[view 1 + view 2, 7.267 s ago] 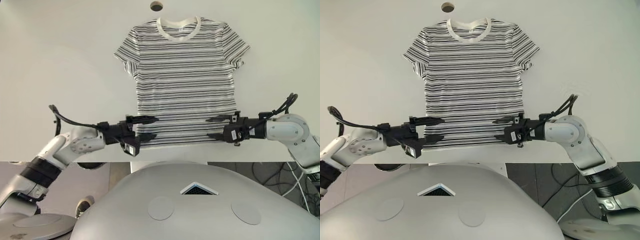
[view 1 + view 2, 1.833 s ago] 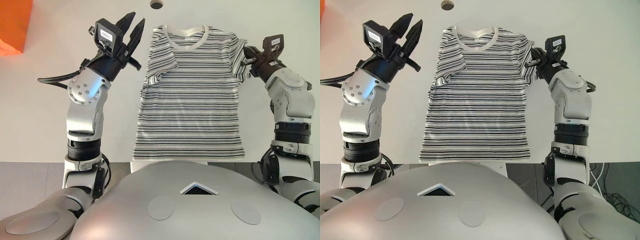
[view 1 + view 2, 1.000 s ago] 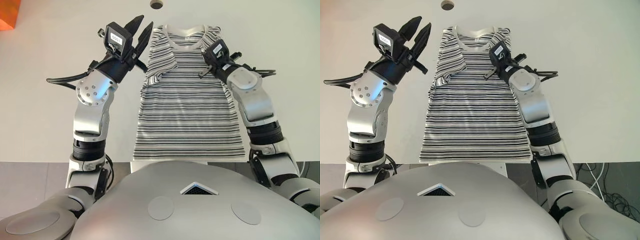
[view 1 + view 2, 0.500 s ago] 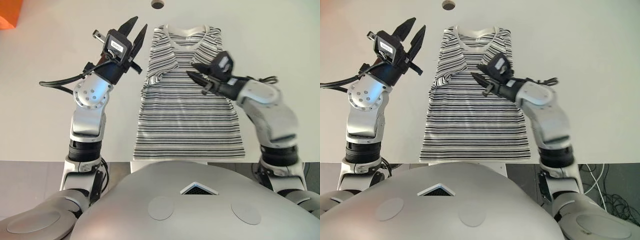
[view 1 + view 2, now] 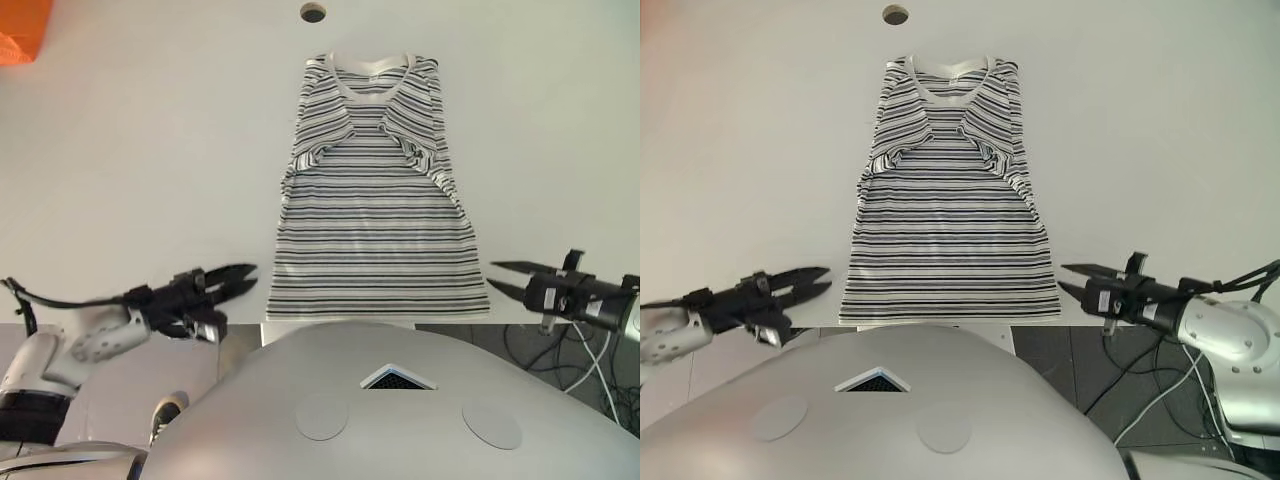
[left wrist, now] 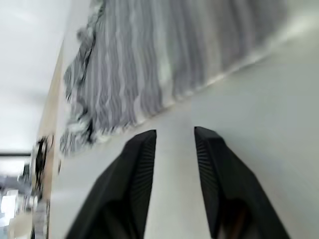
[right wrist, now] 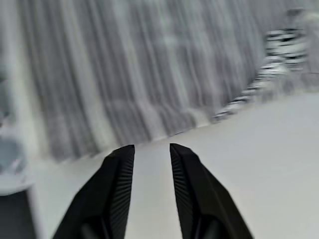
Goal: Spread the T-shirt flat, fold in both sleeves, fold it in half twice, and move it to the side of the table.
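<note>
Striped cotton, the T-shirt (image 5: 375,210) lies flat on the white table (image 5: 150,150), its long axis running straight away from the robot: collar (image 5: 368,75) at the far end, hem (image 5: 375,312) at the near end, along the table's near edge. Both sleeves are already turned in over the chest, the left sleeve (image 5: 320,150) and the right sleeve (image 5: 425,150) meeting below the collar, so the next step looks to be the first fold in half, hem carried up towards the collar. The left gripper (image 5: 250,277) sits low, just outside the T-shirt's left hem corner, and points inwards at it. The right gripper (image 5: 492,274) mirrors it just outside the right hem corner. Neither arm is clearly nearer; each has its own corner close at hand. Both pairs of fingers stand a little apart with bare table showing in the gap, and neither holds any cloth. The move turns on each gripper travelling sideways to its corner, crosswise to the T-shirt's length. Lifting the two corners unevenly would probably skew the fold.
</note>
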